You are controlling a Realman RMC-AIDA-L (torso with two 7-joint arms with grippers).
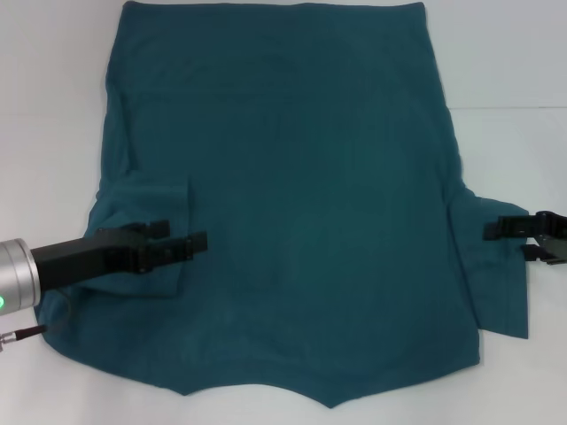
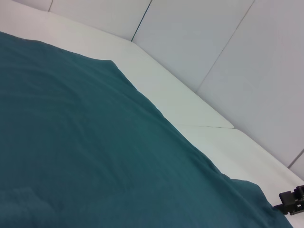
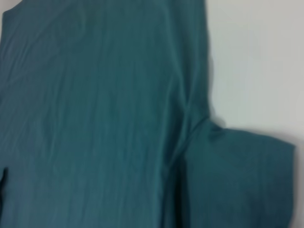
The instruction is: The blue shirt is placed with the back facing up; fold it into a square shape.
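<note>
Blue shirt (image 1: 301, 204): spread flat on the white bench (image 1: 514, 62), plain side up, hem toward 12 o'clock and collar toward 6 o'clock in the head view; it fills most of that view.
Left sleeve (image 1: 146, 230): already turned inward over the body at about 8 o'clock, with a squared edge lying on the shirt.
Right sleeve (image 1: 496, 266): laid out flat past the side seam at about 4 o'clock, not yet folded.
Left claw (image 1: 182, 241): low over the turned-in sleeve at 8 o'clock, fingers pointing toward the shirt's middle; it is released.
Right claw (image 1: 507, 237): at 3 to 4 o'clock, by the outer part of the right sleeve, fingers parted and holding nothing visible.
Step in hand: judged to be the sleeve folds, left side done, right side pending.
Next move: probably calls for the right claw to pinch the right sleeve's outer edge and carry it inward toward 9 o'clock, matching the left, before the body is folded lengthwise.
</note>
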